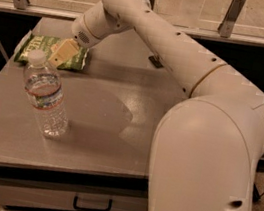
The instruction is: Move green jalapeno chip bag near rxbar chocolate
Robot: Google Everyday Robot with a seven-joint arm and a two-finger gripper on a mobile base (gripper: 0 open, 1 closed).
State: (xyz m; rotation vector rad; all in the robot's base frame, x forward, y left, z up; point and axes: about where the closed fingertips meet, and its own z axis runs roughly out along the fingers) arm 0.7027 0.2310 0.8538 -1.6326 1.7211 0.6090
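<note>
Claw [62,53] sits low on the green jalapeno chip bag [34,42], which lies flat at the back left of the table [97,157]; whether the claw is open or closed cannot be told. Only a dark sliver of the rxbar chocolate [155,61] shows under the arm, well apart from the bag. A clear water bottle [46,100] stands upright nearer the front.
</note>
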